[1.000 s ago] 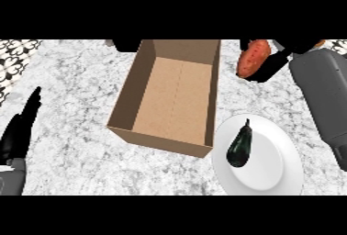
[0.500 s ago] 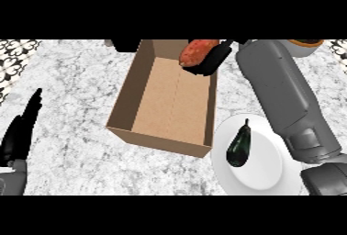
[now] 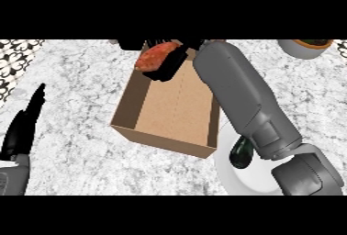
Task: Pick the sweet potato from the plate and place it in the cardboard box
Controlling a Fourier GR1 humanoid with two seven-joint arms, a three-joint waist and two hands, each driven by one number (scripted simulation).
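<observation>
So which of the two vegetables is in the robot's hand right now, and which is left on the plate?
The orange-red sweet potato is in the right hand, above the cardboard box's far end. The dark green vegetable lies on the white plate, untouched.

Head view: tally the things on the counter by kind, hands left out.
Vegetables: 2, the sweet potato and a dark green vegetable
Cardboard box: 1
Plate: 1
Pot at the far right: 1
Total: 5
</observation>
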